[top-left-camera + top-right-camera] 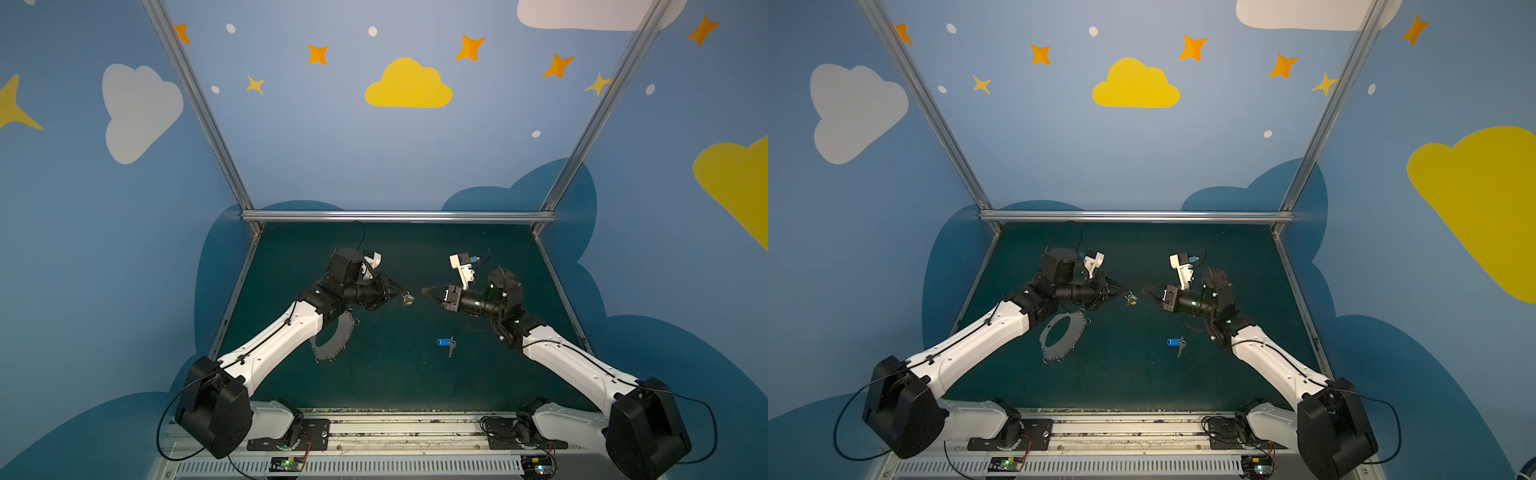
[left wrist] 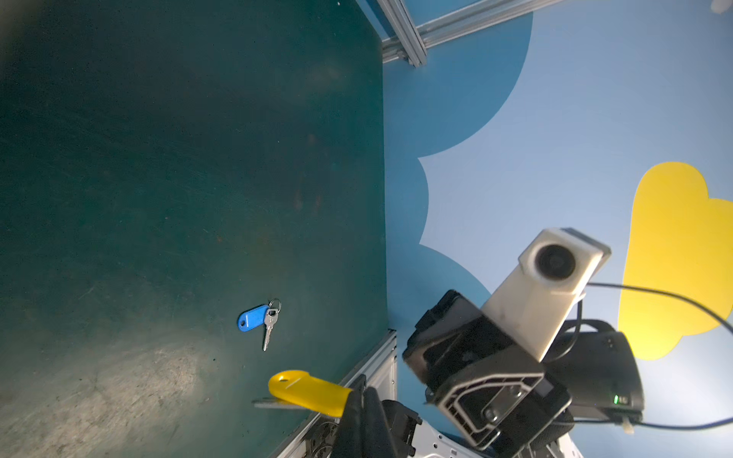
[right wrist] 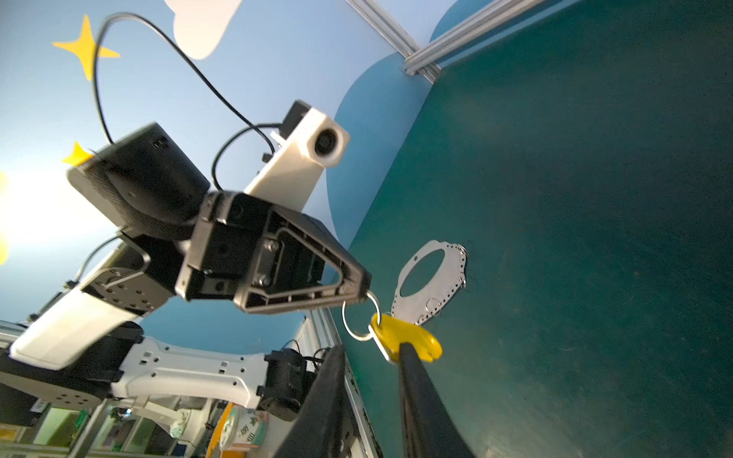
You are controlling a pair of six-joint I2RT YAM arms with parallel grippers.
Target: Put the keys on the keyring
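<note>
Table: I see a dark green mat [image 1: 395, 382] with both arms reaching in from the near edge towards the middle.
Left gripper: the left gripper [image 1: 400, 291] is clamped tight on the wire ring [image 3: 344, 322] of the yellow key, which it holds up off the mat.
Right gripper: the right gripper [image 1: 424, 291] faces the left one, tip to tip. From its wrist camera I see its fingers [image 3: 416, 396] a narrow way apart, with nothing gripped between them.
Keyring: the grey plate [image 1: 1059, 352] lies flat on the left of the mat, nearer than the left gripper. In a top view the left forearm covers part of it. Small wire loops [image 1: 1054, 360] hang on its near edge.
Yellow key: the yellow key [image 3: 412, 339] hangs from its ring between the two grippers. Its tag hangs just clear of the right fingers.
Blue key: the blue key [image 1: 446, 344] lies on the mat right of centre, nearer than the right gripper and well apart from the plate.
Writing: I can read none on either tag. Print on a round thing [image 3: 242, 428] beyond the table is too blurred.
</note>
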